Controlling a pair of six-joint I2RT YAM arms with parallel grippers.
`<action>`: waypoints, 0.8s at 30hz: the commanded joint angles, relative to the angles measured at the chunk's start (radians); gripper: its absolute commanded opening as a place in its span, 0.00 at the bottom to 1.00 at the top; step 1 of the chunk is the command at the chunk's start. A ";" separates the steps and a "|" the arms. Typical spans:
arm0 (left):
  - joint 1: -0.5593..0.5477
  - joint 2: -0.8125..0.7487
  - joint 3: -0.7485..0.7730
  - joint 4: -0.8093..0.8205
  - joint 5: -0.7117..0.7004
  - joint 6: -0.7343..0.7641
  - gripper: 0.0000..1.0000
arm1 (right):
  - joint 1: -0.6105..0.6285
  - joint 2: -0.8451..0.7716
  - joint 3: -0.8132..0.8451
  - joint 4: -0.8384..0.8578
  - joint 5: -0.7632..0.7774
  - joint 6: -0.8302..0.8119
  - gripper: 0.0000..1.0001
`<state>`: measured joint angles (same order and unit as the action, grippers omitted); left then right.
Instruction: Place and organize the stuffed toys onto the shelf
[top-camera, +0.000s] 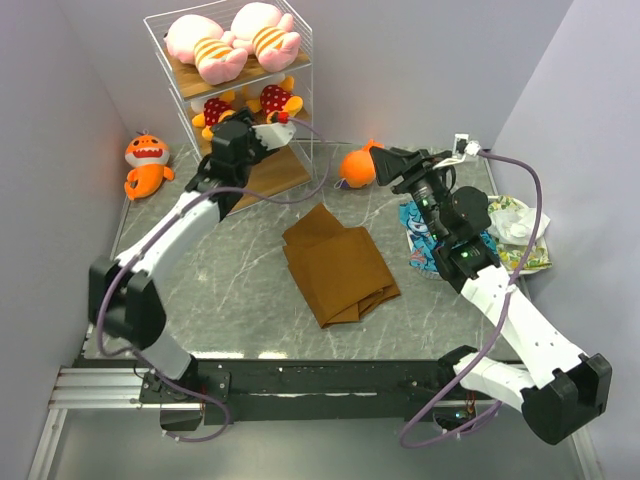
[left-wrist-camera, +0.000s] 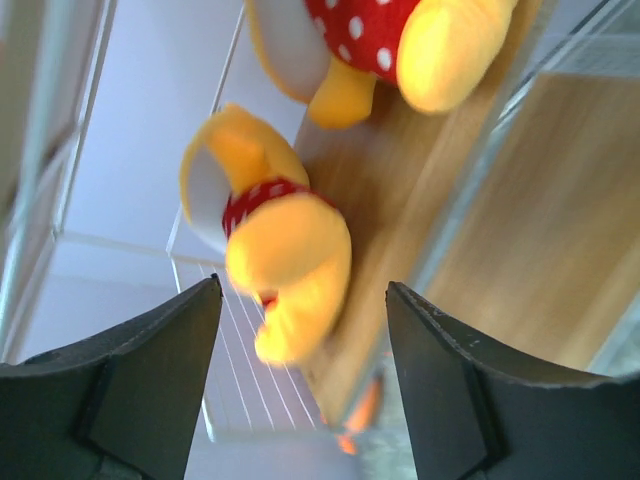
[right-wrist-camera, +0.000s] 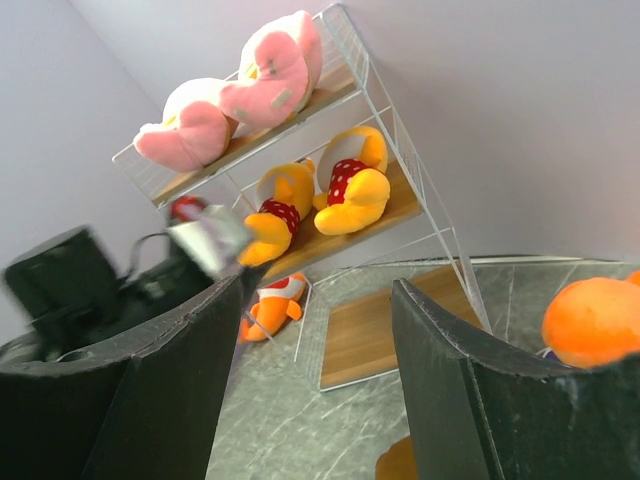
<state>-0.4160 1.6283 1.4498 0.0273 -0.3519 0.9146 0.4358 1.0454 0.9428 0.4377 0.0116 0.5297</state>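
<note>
At the shelf (top-camera: 280, 172), your left tool (left-wrist-camera: 303, 300) gapes empty by a yellow toy (left-wrist-camera: 285, 250); your right tool (right-wrist-camera: 320, 285) stands open to take the round orange plush (top-camera: 357, 168)

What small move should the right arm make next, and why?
Probably shift the open right gripper around the round orange plush beside it, which lies on the table outside the jaws; the white wire shelf has a bare bottom board.
</note>
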 joint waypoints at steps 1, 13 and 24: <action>-0.004 -0.213 -0.144 0.114 0.067 -0.277 0.75 | -0.006 -0.051 -0.016 0.001 0.017 0.001 0.68; 0.132 -0.536 -0.439 0.042 0.011 -1.292 1.00 | -0.006 -0.156 -0.102 -0.043 0.083 -0.004 0.68; 0.517 -0.439 -0.497 -0.079 0.036 -1.918 0.95 | -0.006 -0.237 -0.150 -0.050 0.126 -0.040 0.70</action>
<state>0.0677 1.0904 0.9195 -0.0265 -0.2970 -0.7689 0.4339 0.8360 0.8036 0.3531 0.0956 0.5251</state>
